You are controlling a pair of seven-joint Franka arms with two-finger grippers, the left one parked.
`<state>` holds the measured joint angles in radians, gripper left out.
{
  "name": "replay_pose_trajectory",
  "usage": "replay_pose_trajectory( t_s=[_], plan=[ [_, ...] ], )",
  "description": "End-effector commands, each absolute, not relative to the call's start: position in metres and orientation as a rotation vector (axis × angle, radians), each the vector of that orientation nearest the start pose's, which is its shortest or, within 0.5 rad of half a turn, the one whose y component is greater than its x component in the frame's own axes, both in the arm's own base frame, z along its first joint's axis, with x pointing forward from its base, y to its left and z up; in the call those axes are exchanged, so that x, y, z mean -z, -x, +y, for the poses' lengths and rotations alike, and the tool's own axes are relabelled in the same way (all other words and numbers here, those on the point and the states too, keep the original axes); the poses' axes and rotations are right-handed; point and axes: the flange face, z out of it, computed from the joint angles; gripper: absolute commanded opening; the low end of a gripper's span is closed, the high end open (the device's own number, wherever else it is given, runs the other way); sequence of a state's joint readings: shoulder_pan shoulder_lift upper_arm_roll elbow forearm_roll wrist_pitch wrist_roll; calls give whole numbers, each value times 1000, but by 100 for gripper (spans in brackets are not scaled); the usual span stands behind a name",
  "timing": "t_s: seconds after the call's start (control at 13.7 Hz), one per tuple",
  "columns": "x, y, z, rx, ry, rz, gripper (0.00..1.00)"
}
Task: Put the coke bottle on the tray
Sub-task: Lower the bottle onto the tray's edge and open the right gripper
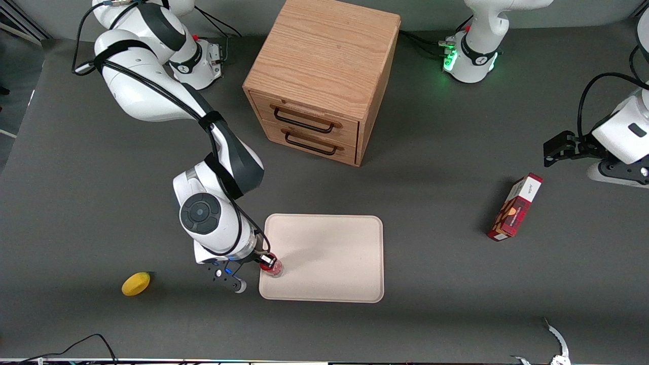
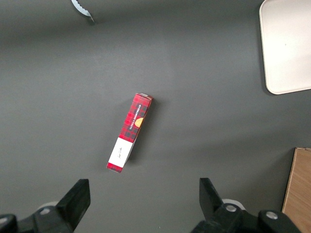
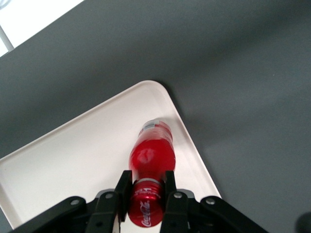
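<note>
While the small red coke bottle [image 3: 150, 155] hangs over the tray's edge, the placing step is under way.
Clenched on the bottle's capped neck, the right arm's black two-finger gripper [image 3: 146, 190] holds it above the flat cream-white rectangular tray [image 1: 329, 253], near the corner toward the working arm's end; lowering and letting go come next, I judge. I count one bottle, one tray, one yellow lemon [image 1: 136, 283], one red box [image 1: 514, 207].

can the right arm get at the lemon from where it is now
Probably not yet: its gripper is shut on the coke bottle over the tray. The lemon lies unobstructed on the table nearby.
</note>
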<state>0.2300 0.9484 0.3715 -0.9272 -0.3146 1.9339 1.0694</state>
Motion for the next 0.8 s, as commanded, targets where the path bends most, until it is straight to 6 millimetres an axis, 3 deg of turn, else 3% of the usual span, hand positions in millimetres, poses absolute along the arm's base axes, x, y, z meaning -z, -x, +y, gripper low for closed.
replay_pose_trajectory(
  t_s=[0.0, 0.07, 0.15, 0.22, 0.29, 0.51, 0.66, 0.73],
  plan=[
    [-342, -722, 327, 132, 2949, 846, 0],
    [-342, -722, 327, 135, 2949, 845, 0],
    [-341, -724, 324, 134, 2948, 854, 10],
    [-341, -725, 321, 133, 2946, 859, 76],
    [-342, -725, 321, 137, 2947, 856, 100],
    [-367, -726, 314, 169, 2942, 850, 100],
    [-404, -721, 305, 182, 2959, 849, 100],
    [-433, -713, 300, 187, 2988, 818, 100]
  ],
)
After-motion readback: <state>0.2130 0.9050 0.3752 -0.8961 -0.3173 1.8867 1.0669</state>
